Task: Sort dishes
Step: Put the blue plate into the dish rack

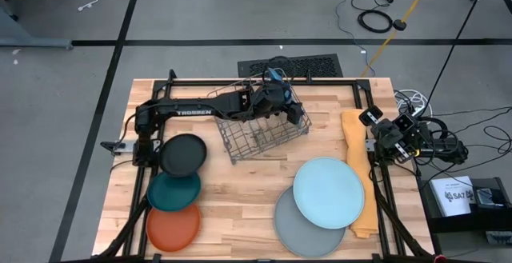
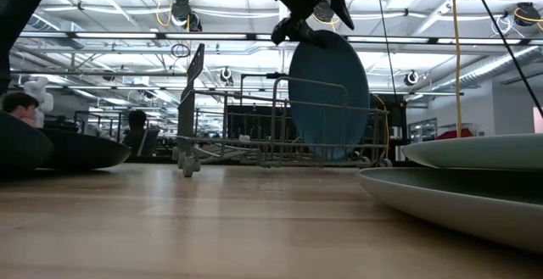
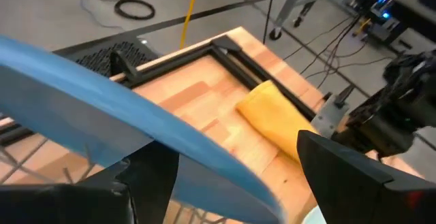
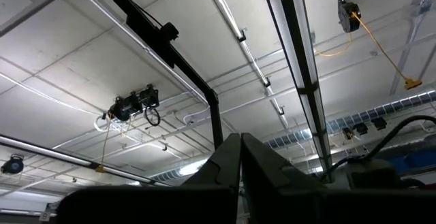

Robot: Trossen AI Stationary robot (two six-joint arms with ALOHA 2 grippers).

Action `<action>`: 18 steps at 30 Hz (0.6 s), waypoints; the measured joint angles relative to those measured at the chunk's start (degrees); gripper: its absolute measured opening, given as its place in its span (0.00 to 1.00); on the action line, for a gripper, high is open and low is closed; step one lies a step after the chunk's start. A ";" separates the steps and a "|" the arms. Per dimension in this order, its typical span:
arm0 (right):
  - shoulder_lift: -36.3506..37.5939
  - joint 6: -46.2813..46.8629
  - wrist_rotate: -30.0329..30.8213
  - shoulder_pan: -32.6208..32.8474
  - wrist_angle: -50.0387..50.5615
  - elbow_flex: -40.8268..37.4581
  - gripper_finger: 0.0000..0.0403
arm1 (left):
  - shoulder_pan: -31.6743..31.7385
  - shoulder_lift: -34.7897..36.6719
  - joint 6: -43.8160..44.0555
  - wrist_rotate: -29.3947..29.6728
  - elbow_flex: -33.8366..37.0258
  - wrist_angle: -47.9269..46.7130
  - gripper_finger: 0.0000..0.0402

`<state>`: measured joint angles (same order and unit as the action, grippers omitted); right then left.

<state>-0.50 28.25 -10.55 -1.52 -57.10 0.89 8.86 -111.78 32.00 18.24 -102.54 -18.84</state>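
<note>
Fingers (image 3: pixel 153 183) of left gripper (image 1: pixel 282 103) straddle the mid blue plate (image 2: pixel 328 101), standing upright in the rack (image 1: pixel 260 131), looks like placing step; next probably lift clear, fetch light blue plate (image 1: pixel 330 191); right gripper (image 1: pixel 376 127) clenched, parked at surface edge.

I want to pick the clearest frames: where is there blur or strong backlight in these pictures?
Low view: the near plates at the right edge are out of focus, and the blue plate in the rack is dark against bright ceiling lights. Left wrist view: the blue plate's edge is close and soft. Right wrist view: only ceiling, its claw a dark shape. High view: evenly lit.
</note>
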 joint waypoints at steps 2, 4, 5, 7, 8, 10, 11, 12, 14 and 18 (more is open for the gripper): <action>0.00 0.00 -0.01 0.00 0.00 0.00 0.02 | 0.44 -0.06 -0.99 0.00 0.02 0.06 0.73; 0.00 0.00 -0.01 0.00 0.00 0.00 0.02 | 0.72 -0.06 -1.37 0.06 0.02 0.91 0.73; 0.00 0.00 0.00 0.00 0.00 0.00 0.02 | 0.87 -0.06 -1.40 0.04 0.02 1.33 0.73; 0.00 -0.04 0.00 0.00 0.00 0.00 0.02 | 0.95 -0.06 -1.42 0.01 0.02 2.53 0.73; -0.02 -0.22 0.00 0.00 0.00 0.00 0.02 | 1.11 -0.06 -1.44 -0.08 0.04 3.22 0.73; -0.01 -0.30 0.02 0.00 0.00 0.00 0.02 | 1.45 -0.28 -1.32 -1.48 0.04 4.94 0.73; -0.01 -0.35 0.08 0.00 0.00 0.00 0.02 | 1.72 -0.48 -1.20 -2.55 0.02 5.59 0.73; -0.01 -0.38 0.12 0.00 0.00 0.00 0.02 | 2.10 -0.65 -0.95 -3.83 0.02 5.60 0.73; -0.01 -0.39 0.12 0.00 0.00 0.00 0.02 | 2.55 -1.68 -0.84 -5.45 0.04 6.82 0.73; 0.00 -0.01 0.15 0.00 0.00 0.00 0.02 | 2.92 -2.42 -0.92 -8.01 0.13 10.45 0.73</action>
<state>-0.49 28.24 -10.39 -1.52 -57.10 0.89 11.78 -114.19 31.08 10.22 -102.41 -8.39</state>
